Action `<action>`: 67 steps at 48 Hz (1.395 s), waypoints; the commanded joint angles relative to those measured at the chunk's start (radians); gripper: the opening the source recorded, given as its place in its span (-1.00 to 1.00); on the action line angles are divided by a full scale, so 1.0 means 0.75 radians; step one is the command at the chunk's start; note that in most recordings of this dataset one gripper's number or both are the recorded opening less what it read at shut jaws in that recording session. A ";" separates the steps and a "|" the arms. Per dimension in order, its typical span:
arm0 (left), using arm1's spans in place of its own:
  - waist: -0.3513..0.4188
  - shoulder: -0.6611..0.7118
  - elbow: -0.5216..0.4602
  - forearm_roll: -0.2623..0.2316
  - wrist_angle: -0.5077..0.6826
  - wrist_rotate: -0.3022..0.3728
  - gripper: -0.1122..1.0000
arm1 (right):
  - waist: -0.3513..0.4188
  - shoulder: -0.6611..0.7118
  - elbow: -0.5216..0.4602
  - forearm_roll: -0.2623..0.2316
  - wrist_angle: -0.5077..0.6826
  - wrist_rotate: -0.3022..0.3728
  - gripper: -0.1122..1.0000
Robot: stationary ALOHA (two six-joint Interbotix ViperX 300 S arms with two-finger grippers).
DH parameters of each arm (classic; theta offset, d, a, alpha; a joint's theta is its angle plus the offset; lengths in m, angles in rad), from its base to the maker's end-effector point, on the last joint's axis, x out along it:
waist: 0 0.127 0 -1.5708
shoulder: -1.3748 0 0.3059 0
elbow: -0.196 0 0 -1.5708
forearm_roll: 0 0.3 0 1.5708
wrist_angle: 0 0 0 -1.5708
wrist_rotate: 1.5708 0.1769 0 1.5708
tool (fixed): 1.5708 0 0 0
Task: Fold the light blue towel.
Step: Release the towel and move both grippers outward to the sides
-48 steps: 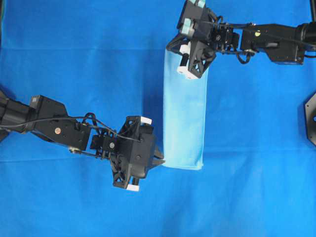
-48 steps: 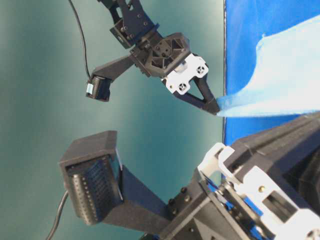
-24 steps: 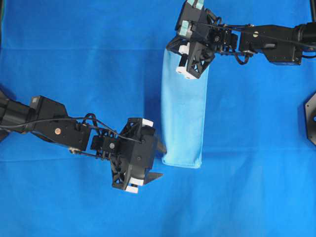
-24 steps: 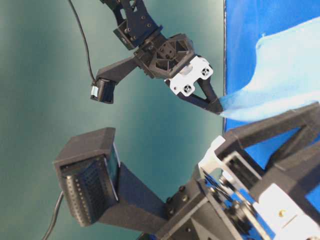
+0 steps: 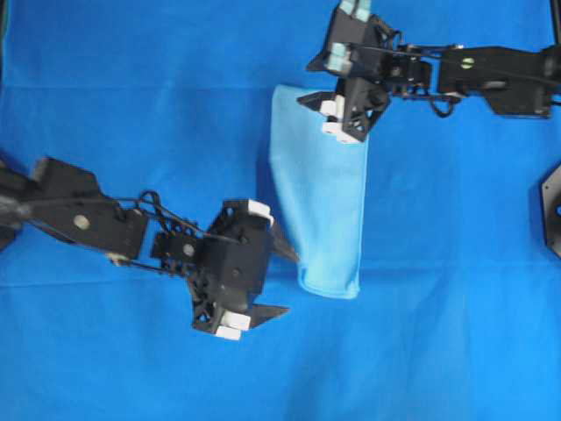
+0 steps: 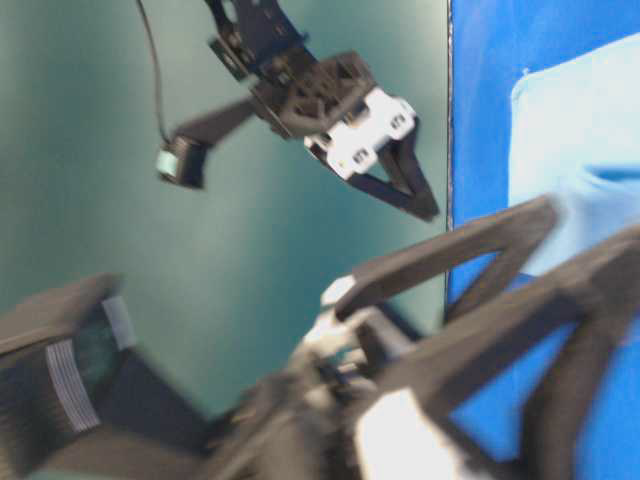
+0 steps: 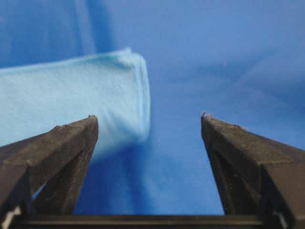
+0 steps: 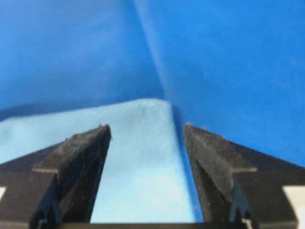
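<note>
1. The light blue towel (image 5: 320, 224) is lying folded into a long narrow strip on the royal-blue sheet (image 5: 131, 79), a little right of the middle in the overhead view.
2. Its right long edge is running straight and neat, while its left long edge is slanting outward toward the top, so the strip is widening there.
3. The top left corner of the towel is sticking out beyond the rest, and the bottom end is showing a rounded, doubled edge.
4. The right gripper (image 5: 326, 103) is hovering over the towel's top end with its jaws spread wide and nothing between them; the wrist view is showing the towel's corner (image 8: 143, 157) lying below and between the open fingers (image 8: 78, 157).
5. The left gripper (image 5: 282, 282) is sitting just left of the towel's bottom left corner, jaws wide apart and gripping nothing; its upper fingertip is lying close to the towel's left edge, and contact cannot be judged.
6. In the left wrist view the towel's hemmed end (image 7: 95, 95) is lying ahead and to the left of the open fingers (image 7: 62, 152).
7. Bare sheet is stretching on every side of the towel, broadest to its left above the left arm and below its bottom end.
</note>
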 commanded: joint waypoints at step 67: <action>0.252 -0.618 0.677 -0.008 -0.544 -0.010 0.66 | 0.235 -0.914 0.708 0.088 -0.135 0.186 0.35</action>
